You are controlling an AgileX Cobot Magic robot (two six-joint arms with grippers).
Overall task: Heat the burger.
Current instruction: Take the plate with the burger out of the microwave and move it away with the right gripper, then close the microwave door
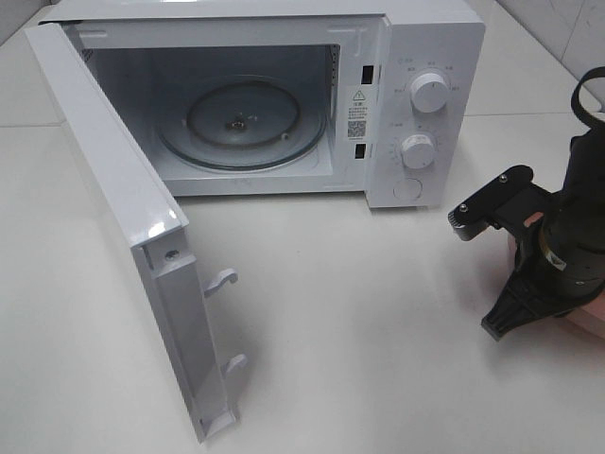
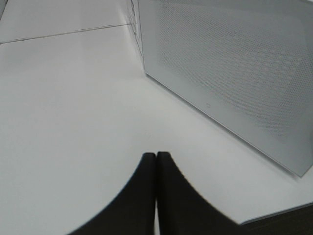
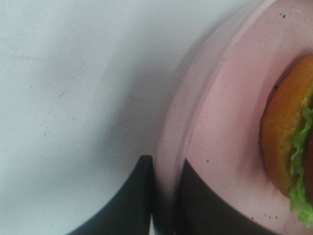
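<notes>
The rim of the pink plate (image 3: 171,161) is clamped between the nearly closed jaws of the right gripper (image 3: 164,196). The burger (image 3: 288,142) is seen lying on that plate, well inward of the pinched rim and untouched. The left gripper (image 2: 156,161) is pressed fully together, empty, above the counter (image 2: 73,122) beside the microwave door (image 2: 234,73).

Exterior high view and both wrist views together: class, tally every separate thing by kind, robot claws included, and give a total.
Microwave: 1
Glass turntable: 1
Pink plate: 1
Burger: 1
Claws: 2, the left claw and the right claw
Total: 6
</notes>
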